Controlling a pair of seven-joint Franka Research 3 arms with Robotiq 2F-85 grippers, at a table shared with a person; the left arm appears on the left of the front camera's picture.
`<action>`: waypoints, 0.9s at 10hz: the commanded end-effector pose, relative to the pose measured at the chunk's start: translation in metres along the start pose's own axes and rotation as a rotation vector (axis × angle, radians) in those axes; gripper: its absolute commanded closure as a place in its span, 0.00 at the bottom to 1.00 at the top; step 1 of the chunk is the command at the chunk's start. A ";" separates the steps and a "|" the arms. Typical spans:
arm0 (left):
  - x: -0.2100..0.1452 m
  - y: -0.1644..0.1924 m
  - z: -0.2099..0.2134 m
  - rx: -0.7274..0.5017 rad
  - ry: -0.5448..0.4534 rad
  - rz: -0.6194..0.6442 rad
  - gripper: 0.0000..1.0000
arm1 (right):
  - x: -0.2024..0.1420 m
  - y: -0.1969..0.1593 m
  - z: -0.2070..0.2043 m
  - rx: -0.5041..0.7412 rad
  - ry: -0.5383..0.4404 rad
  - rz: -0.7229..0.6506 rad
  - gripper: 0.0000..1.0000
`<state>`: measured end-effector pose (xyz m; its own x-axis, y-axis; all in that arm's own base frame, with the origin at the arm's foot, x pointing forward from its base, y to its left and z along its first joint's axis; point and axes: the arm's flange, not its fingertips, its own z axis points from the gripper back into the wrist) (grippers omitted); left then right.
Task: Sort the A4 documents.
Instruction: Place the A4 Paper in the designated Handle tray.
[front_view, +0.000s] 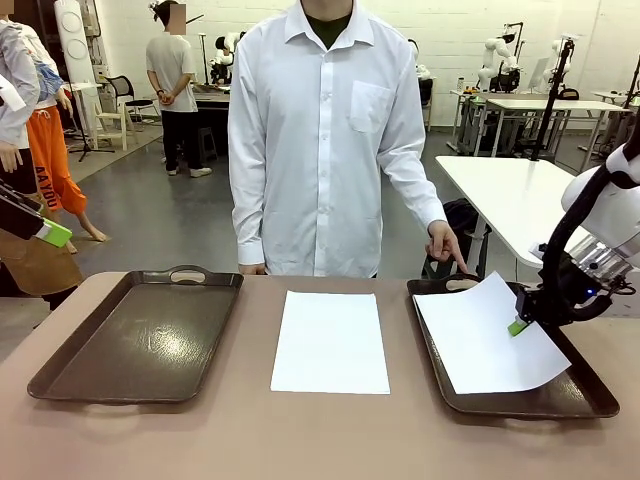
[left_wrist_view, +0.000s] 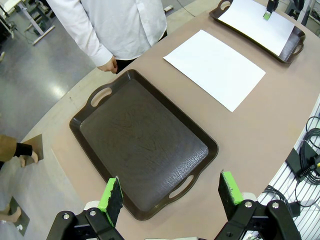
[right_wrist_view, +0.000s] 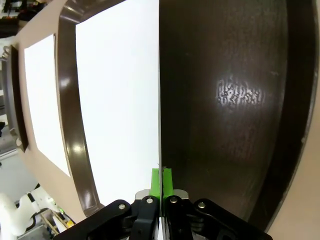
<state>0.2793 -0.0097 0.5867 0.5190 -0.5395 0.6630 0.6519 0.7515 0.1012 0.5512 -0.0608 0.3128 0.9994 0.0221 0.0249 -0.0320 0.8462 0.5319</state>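
While the right gripper (front_view: 517, 326) is clamped shut on the right-hand edge of one A4 sheet (front_view: 490, 345), that paper sits skewed inside the right tray (front_view: 500, 408), its corners turned out of line with the tray's walls. In the right wrist view the sheet's edge runs straight up from between the pressed-together green pads (right_wrist_view: 156, 181), with white paper on one side and the dark tray floor on the other. A second sheet (front_view: 330, 342) lies flat on the bare table (front_view: 300, 440) between the two trays, square to the table's edge and touching neither of them. The left tray (front_view: 60, 385) holds nothing. The left gripper (left_wrist_view: 172, 192) hangs above that tray's near handle with its jaws spread wide apart and nothing between them; in the front view it shows at the far left, raised well above the table. A person in a white shirt stands at the far side, and the person's hand (front_view: 445, 245) reaches down with its fingertips at the far rim of the right tray, near the sheet's far corner.
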 end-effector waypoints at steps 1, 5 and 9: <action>0.000 0.001 0.000 0.000 0.000 0.001 0.00 | -0.006 -0.001 -0.001 -0.015 -0.026 -0.056 0.99; 0.000 0.001 0.000 0.000 0.000 0.001 0.00 | -0.007 -0.002 0.001 -0.026 -0.035 -0.068 0.80; 0.000 0.001 0.000 0.000 0.000 0.001 0.00 | -0.009 -0.004 0.018 -0.120 -0.066 -0.069 0.42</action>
<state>0.2793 -0.0097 0.5867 0.5190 -0.5395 0.6630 0.6519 0.7515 0.1012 0.5502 -0.0726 0.3238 0.9977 -0.0414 0.0539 0.0099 0.8731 0.4874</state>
